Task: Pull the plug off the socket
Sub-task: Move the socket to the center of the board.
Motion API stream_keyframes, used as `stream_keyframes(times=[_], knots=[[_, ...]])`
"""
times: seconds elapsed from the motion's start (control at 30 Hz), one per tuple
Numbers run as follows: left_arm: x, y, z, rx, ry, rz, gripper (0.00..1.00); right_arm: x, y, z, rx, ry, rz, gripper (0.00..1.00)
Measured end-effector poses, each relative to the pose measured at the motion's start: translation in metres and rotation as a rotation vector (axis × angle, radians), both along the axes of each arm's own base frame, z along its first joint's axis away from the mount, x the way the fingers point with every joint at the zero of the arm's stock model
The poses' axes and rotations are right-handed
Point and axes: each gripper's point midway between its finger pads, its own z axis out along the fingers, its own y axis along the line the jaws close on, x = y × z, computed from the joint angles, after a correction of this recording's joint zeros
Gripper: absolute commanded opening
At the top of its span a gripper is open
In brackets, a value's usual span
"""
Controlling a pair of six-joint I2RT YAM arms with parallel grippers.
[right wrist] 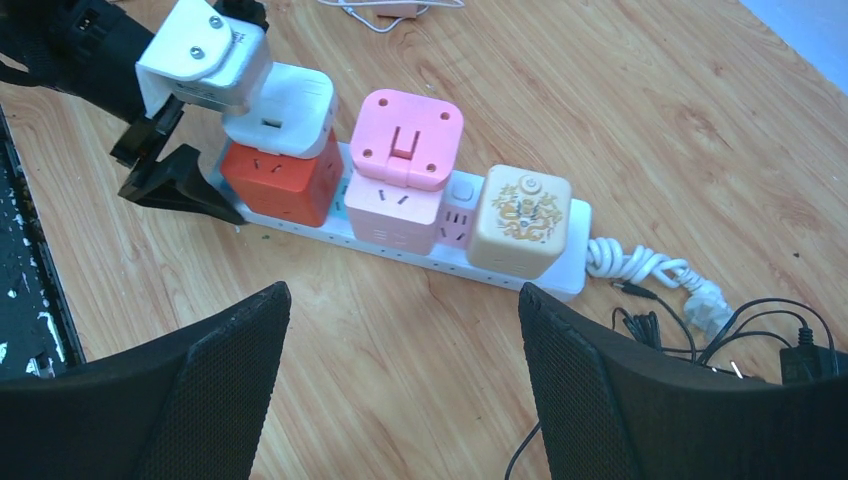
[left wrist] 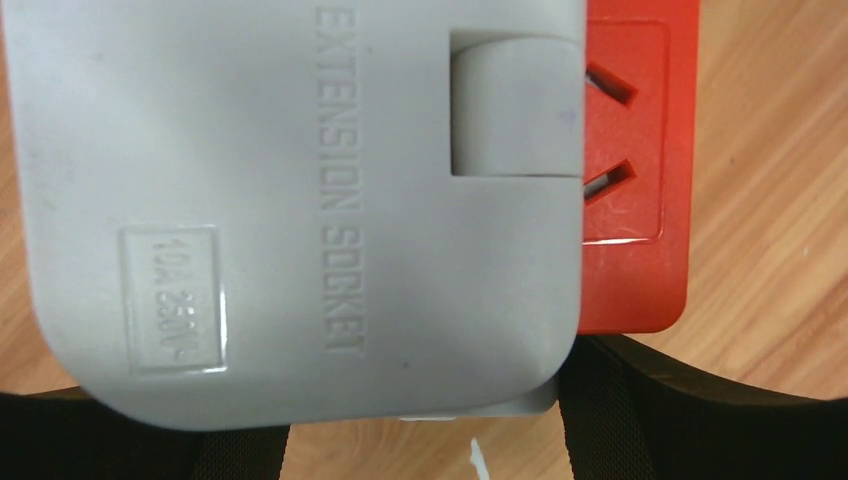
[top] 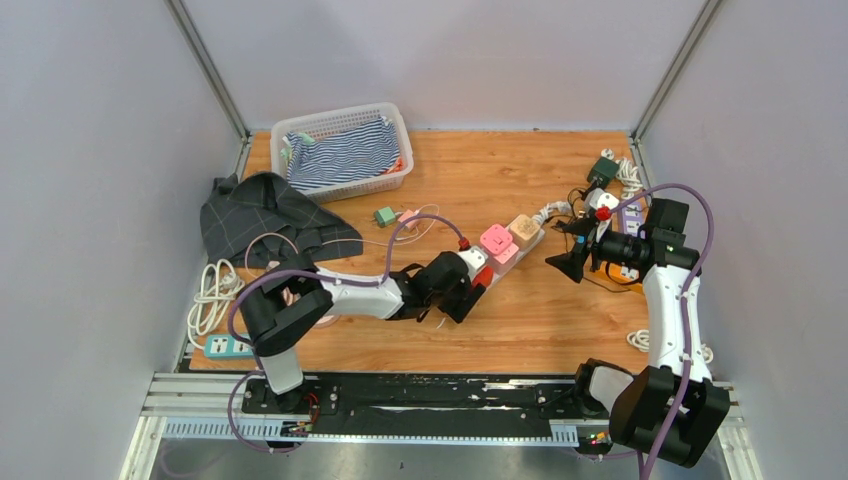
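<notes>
- The white plug [right wrist: 285, 110] sits on the red cube [right wrist: 280, 185], at the end of the power strip [right wrist: 560, 275] opposite its cord.
- The left pincer [right wrist: 165, 165] is at that same end, its grip unclear.
- The right pincer [right wrist: 402, 292] gapes wide, near the strip's cord end, above the desk [right wrist: 620, 100].

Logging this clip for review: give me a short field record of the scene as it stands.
strip: white power strip lying on the wooden table
plugged into strip: red cube, pink cube, beige cube
on red cube: white adapter, seated
left gripper: at the red-cube end, grip unclear
right gripper: open, empty, clear of the strip
task: nothing pulled off yet
</notes>
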Motion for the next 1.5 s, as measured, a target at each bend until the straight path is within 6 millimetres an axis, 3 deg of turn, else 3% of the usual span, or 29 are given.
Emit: stream_keyframes(times=[0.27, 0.63, 0.93, 1.07, 1.5], knots=[[-0.027, 0.03, -0.001, 0.024, 0.037, -0.036, 0.22, -0.001, 0.002, 0.001, 0.007, -0.004, 0.009, 0.85], [-0.043, 0.053, -0.002, 0.023, 0.04, -0.048, 0.72, -0.003, 0.005, 0.003, 0.018, -0.018, 0.031, 0.85], [-0.071, 0.086, 0.001, 0.031, 0.089, -0.065, 0.93, -0.007, 0.008, 0.003, 0.025, -0.02, 0.052, 0.85], [-0.077, 0.09, 0.02, -0.032, 0.067, -0.075, 0.98, -0.01, 0.011, 0.003, 0.026, -0.024, 0.07, 0.85], [-0.099, 0.108, 0.086, -0.29, -0.042, -0.12, 1.0, -0.02, 0.024, 0.004, 0.021, -0.036, 0.128, 0.85]])
